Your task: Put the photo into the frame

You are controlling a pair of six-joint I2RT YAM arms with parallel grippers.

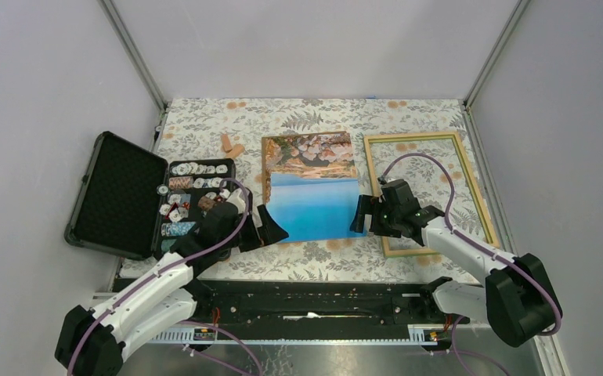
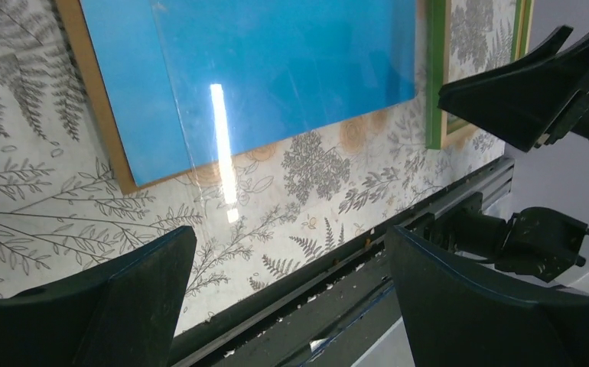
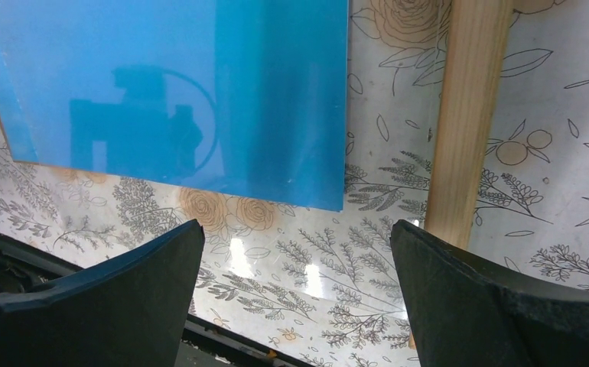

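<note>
Black rail (image 1: pixel 306 309) is edging a floral tablecloth (image 1: pixel 204 125) between grey walls (image 1: pixel 48 78). Left gripper (image 1: pixel 273 225) and right gripper (image 1: pixel 359 215) are hovering low, jaws spread wide, flanking the photo (image 1: pixel 314 200), which is lying face-up just left of the frame (image 1: pixel 477 188).

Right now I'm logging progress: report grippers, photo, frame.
Both open, empty: left gripper, right gripper. Photo flat beside frame, not inside. No obstacle seen between.

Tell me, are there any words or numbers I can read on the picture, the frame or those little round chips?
No text can be read anywhere.
The photo: only sea, sky and rocks, no words.
The frame: plain, no label.
The chips in the black case: any marks are too small to read.
</note>
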